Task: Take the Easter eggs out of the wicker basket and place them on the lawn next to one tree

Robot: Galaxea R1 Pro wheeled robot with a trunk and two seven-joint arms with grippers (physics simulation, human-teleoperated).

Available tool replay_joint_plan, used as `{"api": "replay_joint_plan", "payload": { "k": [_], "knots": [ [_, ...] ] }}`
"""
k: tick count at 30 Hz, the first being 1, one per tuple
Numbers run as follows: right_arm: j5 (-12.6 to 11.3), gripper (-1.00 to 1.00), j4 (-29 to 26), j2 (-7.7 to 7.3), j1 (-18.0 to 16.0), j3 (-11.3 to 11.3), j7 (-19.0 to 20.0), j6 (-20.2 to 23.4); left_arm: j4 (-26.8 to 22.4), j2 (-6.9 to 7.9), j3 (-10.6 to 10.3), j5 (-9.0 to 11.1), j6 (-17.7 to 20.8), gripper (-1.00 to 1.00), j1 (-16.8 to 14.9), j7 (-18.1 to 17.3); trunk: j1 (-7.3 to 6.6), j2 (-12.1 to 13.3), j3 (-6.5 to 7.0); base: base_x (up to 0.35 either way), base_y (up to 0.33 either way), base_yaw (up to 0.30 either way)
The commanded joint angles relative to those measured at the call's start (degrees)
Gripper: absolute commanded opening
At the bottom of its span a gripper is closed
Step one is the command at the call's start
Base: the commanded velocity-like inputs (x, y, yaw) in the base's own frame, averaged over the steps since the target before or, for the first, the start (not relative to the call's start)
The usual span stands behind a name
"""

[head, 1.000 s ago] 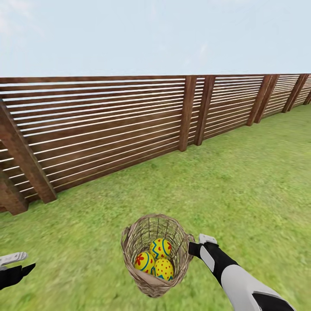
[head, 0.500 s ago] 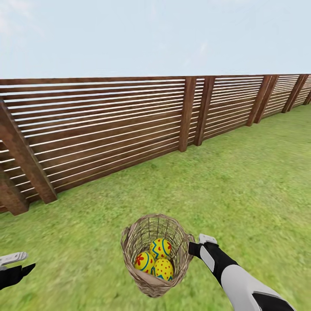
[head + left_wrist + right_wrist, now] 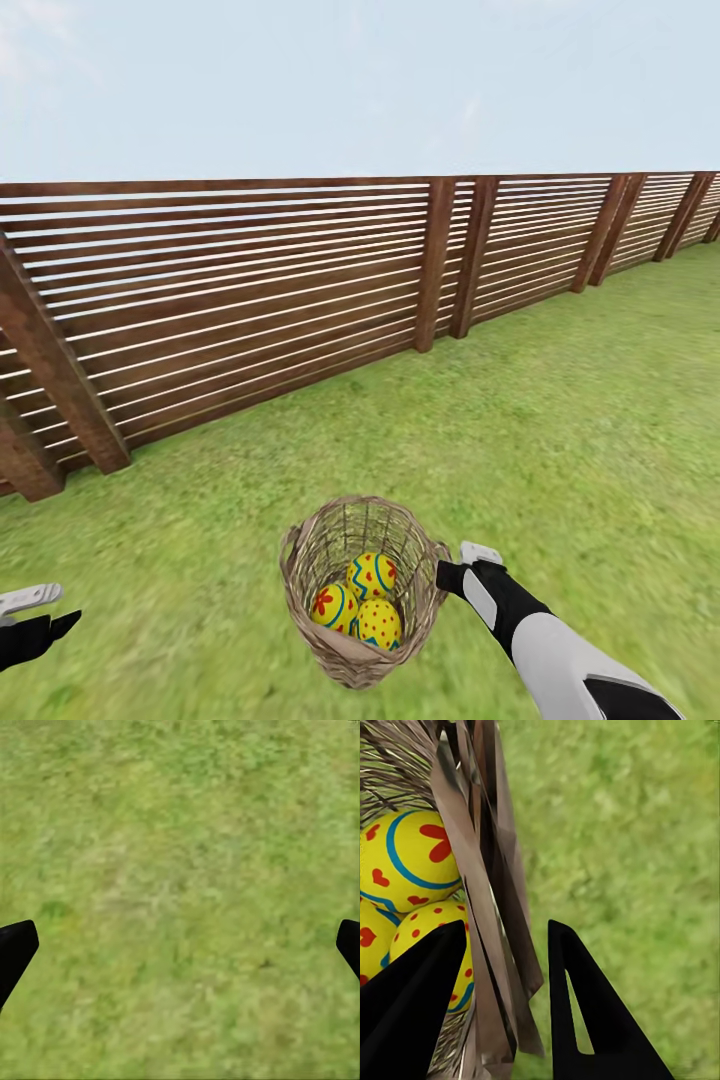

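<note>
A tan wicker basket (image 3: 360, 590) is held upright above the lawn (image 3: 560, 420), a little way in front of a brown slatted fence (image 3: 250, 290) under a pale sky. Three Easter eggs (image 3: 358, 602), yellow with blue lines and red marks, lie together inside the basket. The right claw (image 3: 452, 568) sits at the basket's rim; seen from its wrist, the two dark fingers (image 3: 585, 1020) straddle the woven wall (image 3: 487, 907), one inside by the eggs (image 3: 412, 900) and one outside over grass, closed around the rim. The left claw (image 3: 180, 945) hangs spread wide and empty over bare grass (image 3: 180, 855), well apart from the basket.
</note>
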Motion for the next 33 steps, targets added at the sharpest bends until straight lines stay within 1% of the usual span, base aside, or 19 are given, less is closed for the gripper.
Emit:
{"api": "replay_joint_plan", "payload": {
  "k": [1, 5, 8, 16, 33],
  "knots": [
    [-0.87, -1.0, -0.16, 0.03, -0.03, -0.18, -0.28, 0.26, 0.07, -0.01, 0.1, 0.23, 0.38, 1.0, -0.04, -0.16, 0.04, -0.08, -0.09, 0.273, 0.082, 0.0],
    [-0.87, -1.0, -0.16, 0.03, -0.03, -0.15, -0.28, 0.27, 0.21, -0.01, 0.1, 0.23, 0.38, 1.0, -0.02, -0.16, 0.04, -0.08, -0.09, 0.301, 0.096, -0.012],
    [-0.87, -1.0, -0.16, 0.03, -0.03, -0.15, -0.28, 0.27, 0.23, -0.01, 0.1, 0.23, 0.38, 1.0, 0.01, -0.16, 0.04, -0.08, -0.09, 0.313, 0.11, -0.141],
    [-0.87, -1.0, -0.16, 0.42, -0.03, -0.23, -0.28, 0.27, 0.23, -0.01, 0.1, 0.23, 0.38, 1.0, 0.02, -0.16, 0.04, -0.08, -0.09, 0.306, 0.161, -0.258],
    [-0.87, -1.0, -0.16, 0.47, -0.03, -0.24, -0.28, 0.27, 0.29, -0.01, 0.1, 0.23, 0.38, 1.0, 0.04, -0.16, 0.04, -0.08, -0.09, 0.276, 0.193, -0.273]
  ]
}}
